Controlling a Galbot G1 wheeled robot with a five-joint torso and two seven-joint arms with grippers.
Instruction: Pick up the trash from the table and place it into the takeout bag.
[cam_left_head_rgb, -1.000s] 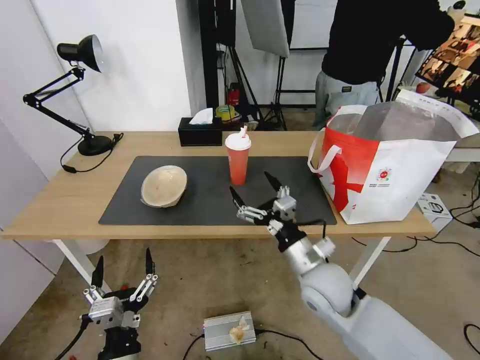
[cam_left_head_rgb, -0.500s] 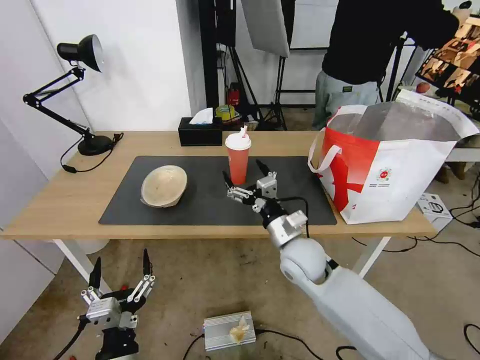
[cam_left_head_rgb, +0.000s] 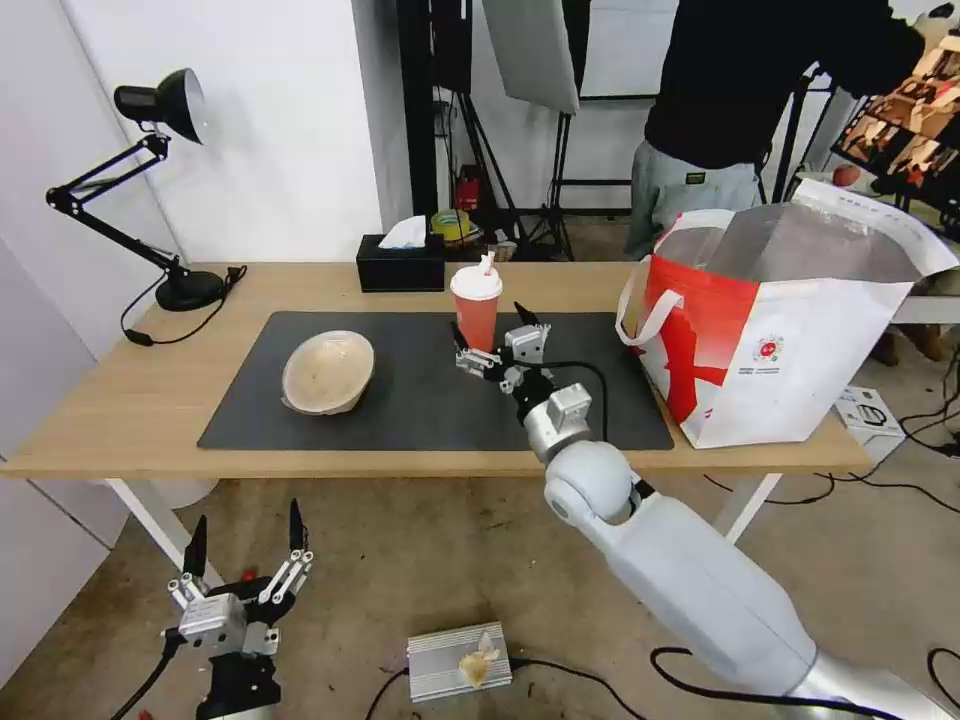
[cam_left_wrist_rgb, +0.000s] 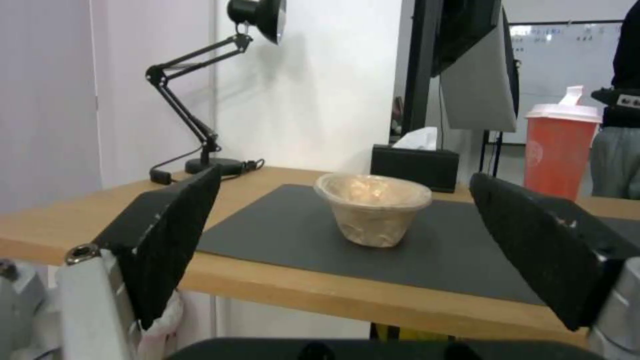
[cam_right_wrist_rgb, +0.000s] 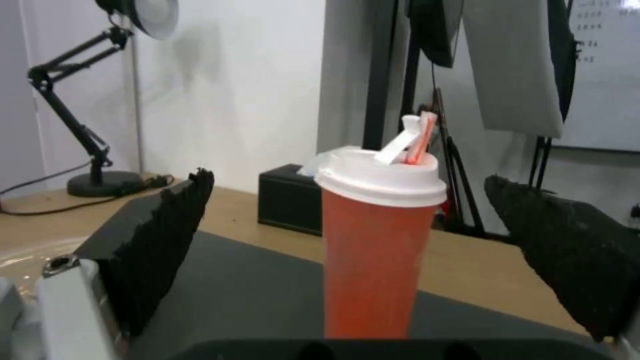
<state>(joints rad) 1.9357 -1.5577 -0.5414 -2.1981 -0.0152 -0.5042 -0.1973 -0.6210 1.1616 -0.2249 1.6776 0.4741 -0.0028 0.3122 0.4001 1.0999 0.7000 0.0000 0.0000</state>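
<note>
Head view: right gripper (cam_left_head_rgb: 492, 339) has advanced from 5 o'clock, jaws spread, now bracketing the red cup (cam_left_head_rgb: 477, 310); grasp looks imminent. Left gripper (cam_left_head_rgb: 245, 551) parked low, spread.

The table (cam_left_head_rgb: 120, 420) is seen from above and in front by the head view. From in front of its near edge, the beige bowl (cam_left_wrist_rgb: 373, 207) is faced level by the left wrist view. The red cup (cam_right_wrist_rgb: 377, 240) is framed closely by the right wrist view; cup, black tissue box (cam_right_wrist_rgb: 288, 205) and lamp (cam_left_wrist_rgb: 220, 75) are shared.
</note>
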